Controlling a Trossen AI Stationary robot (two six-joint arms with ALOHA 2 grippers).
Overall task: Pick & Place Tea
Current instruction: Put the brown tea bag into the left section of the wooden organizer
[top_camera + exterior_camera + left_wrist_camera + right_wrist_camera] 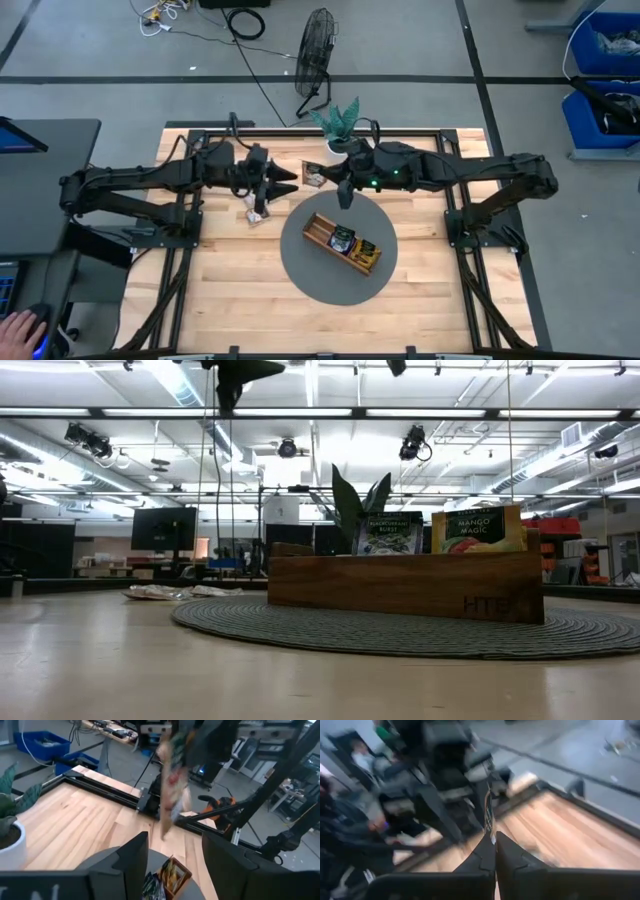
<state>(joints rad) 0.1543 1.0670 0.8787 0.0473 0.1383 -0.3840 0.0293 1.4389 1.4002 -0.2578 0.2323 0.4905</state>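
High view: right gripper [345, 203], clenched on a tea sachet [489, 814] held on edge, hangs just beyond the wooden tray [341, 243] on the round mat [300, 268]; the tray's free compartment lies nearest it. Left gripper [285, 181], released, waits above loose sachets [257, 212] on the tabletop [220, 290].

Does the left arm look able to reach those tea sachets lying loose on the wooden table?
Probably yes: the left gripper is open and empty, with the loose sachets just beside it, nothing between.
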